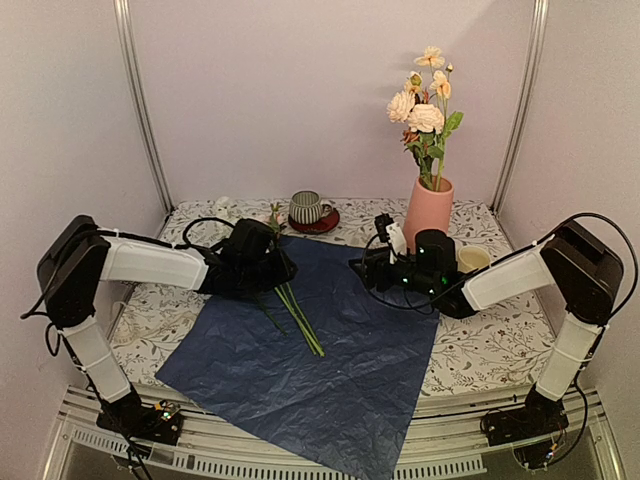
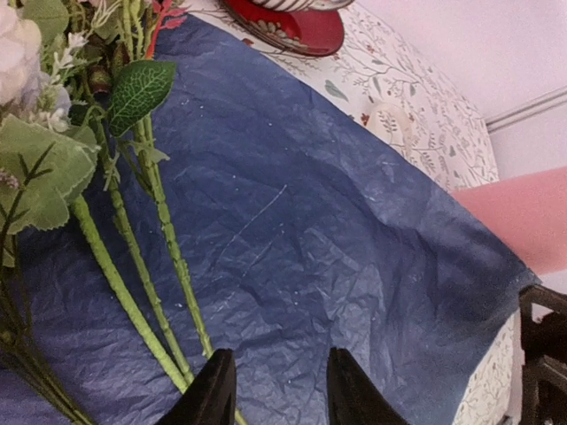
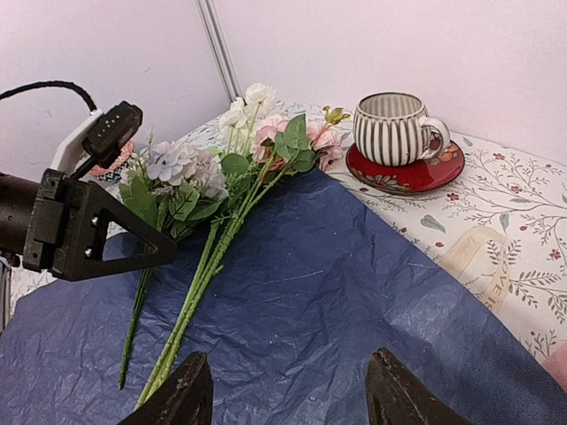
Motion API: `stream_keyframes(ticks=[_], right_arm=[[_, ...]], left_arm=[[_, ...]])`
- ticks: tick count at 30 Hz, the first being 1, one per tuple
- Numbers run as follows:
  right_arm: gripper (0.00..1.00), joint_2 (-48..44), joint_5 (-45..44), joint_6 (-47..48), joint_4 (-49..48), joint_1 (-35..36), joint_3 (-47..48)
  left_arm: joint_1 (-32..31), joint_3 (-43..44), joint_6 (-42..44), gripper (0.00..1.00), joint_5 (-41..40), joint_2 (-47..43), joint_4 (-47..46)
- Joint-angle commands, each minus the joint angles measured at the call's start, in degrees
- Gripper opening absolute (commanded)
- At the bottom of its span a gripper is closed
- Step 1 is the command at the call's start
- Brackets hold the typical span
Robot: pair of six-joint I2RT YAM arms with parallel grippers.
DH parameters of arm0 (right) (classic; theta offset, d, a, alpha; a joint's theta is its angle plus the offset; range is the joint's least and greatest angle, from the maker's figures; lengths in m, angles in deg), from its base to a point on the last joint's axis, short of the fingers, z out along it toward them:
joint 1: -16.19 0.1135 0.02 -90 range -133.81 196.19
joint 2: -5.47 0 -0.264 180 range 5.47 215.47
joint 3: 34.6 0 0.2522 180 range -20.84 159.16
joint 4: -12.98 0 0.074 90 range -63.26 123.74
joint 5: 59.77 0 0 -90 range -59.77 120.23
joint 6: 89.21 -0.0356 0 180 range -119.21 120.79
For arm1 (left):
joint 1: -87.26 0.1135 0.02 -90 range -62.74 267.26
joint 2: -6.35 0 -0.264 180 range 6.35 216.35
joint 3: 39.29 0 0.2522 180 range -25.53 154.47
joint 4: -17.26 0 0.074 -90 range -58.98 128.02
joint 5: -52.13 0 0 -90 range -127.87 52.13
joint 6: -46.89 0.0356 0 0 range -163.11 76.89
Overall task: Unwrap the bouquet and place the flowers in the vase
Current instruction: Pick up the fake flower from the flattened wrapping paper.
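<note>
- Flowers (image 1: 300, 320) lay loose on the unfolded blue paper (image 1: 340, 370), left of the middle of the counter (image 1: 480, 345). Their blooms pointed toward the far side and their green stems ran near and right.
- You had the left end effector (image 2: 279, 390) low over those stems. Its fingers stood a little apart with paper showing between them. One stem ran just beside a finger, and nothing looked clamped.
- Your right end effector (image 3: 288, 390) hovered over the right part of the paper, fingers spread wide and holding nothing.
- You could see the vase (image 1: 428, 212) upright at the far right, just beyond the right end effector. Several cream and peach blooms (image 1: 425, 115) were already standing in it.
- A striped cup (image 1: 305, 207) sat on a red saucer (image 1: 330, 221) at the far side, just past the paper.
- A cream mug (image 1: 473, 258) stood near the vase, on its near right.
</note>
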Motion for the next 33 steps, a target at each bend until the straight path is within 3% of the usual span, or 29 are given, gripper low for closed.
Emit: stream_keyframes(ticks=[1, 15, 33], right_arm=[[0.6, -1.8, -1.1, 0.5, -2.1, 0.4, -0.8], [0.59, -1.5, 0.0, 0.5, -2.1, 0.3, -0.9], [0.59, -1.4, 0.2, 0.6, -2.1, 0.3, -0.8]], left_arm=[[-0.3, 3.4, -3.6, 0.36, -3.9, 2.7, 5.3], [-0.4, 6.2, -4.5, 0.39, -4.8, 7.5, 7.8], [-0.4, 7.8, -4.4, 0.33, -3.2, 11.3, 7.1]])
